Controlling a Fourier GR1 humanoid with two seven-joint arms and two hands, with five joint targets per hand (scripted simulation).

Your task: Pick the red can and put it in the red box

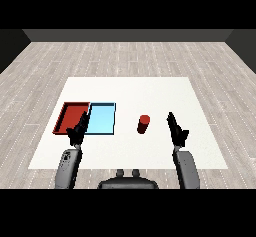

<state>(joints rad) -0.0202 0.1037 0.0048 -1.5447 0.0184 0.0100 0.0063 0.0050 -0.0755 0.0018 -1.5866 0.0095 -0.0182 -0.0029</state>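
Standing upright on the white tabletop, the red can sits right of centre, untouched by either hand. The right hand hovers just to the can's right, fingers straight and together, holding nothing. The left hand hangs over the near edge where the two trays meet, fingers likewise straight and holding nothing. The red tray lies at the far left, with the light blue tray touching its right side, between it and the can. By the look of it, nothing is done yet: grasping, carrying across the blue tray and setting down all remain.
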